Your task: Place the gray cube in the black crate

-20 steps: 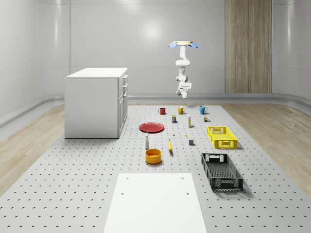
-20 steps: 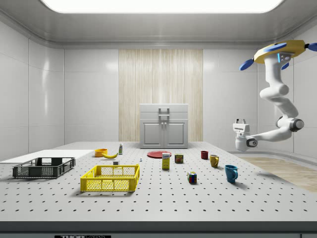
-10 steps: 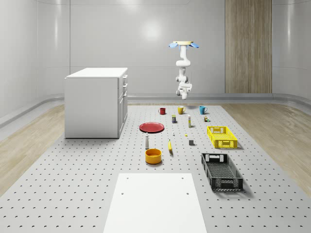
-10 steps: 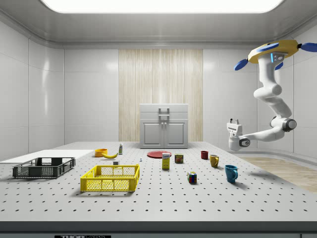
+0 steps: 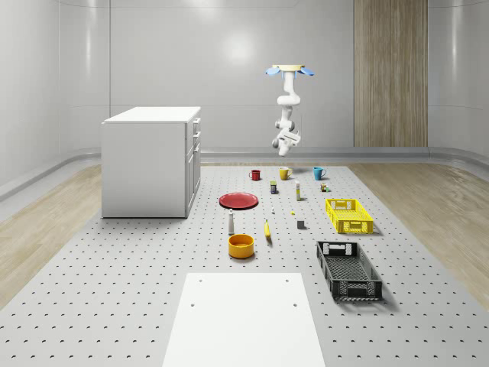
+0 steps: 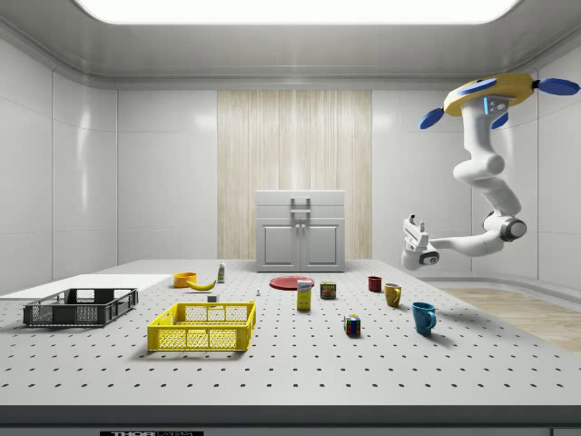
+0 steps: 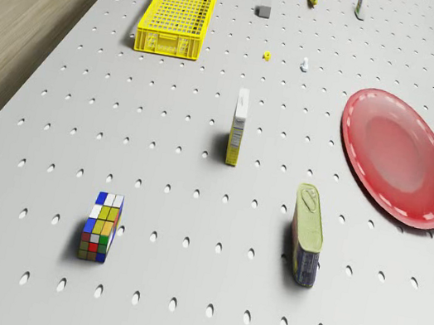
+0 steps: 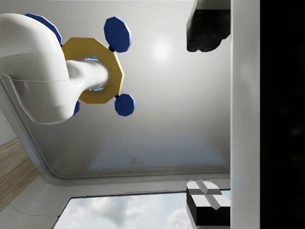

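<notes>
Drone (image 6: 490, 91) hovers high beyond blue ceramic mug (image 6: 423, 317), far from black plastic crate (image 5: 348, 269). End effector (image 6: 413, 227) fingers apart, empty, touching nothing, tilted upward.

Bright, even light from a ceiling panel (image 6: 290, 9); soft short shadows under objects, faint glare on walls.

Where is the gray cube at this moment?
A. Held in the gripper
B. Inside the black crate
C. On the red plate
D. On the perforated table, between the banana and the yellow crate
D: the gray cube sits on the perforated table, between the banana and the yellow crate, while the gripper hangs high in the air, far from it.
</notes>
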`<state>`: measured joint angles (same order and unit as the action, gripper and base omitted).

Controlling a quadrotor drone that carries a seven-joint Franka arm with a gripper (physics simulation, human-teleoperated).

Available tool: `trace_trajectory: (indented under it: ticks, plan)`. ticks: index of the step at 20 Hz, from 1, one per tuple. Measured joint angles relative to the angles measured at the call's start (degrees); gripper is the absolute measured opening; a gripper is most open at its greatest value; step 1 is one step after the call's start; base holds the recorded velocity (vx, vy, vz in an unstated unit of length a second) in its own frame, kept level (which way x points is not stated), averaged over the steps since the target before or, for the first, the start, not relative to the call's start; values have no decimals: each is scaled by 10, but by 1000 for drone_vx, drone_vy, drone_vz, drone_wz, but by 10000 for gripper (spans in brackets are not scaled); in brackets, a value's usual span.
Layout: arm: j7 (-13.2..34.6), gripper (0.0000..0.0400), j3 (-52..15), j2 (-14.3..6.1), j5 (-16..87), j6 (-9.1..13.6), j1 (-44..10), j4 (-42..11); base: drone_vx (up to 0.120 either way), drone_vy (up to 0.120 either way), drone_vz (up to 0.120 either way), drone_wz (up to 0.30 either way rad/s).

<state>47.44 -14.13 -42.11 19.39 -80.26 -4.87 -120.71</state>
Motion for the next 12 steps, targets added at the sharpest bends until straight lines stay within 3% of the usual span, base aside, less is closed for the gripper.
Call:
trace_trajectory:
  ticks: [5,9,12]
  plan:
    - [40,400,-147,-20,222,-11,-53,-85,120,0,0,0]
    - [112,400,-293,-51,476,-14,-128,-225,120,0,0,0]
    - [188,400,-385,-75,658,8,-210,-328,120,0,0,0]
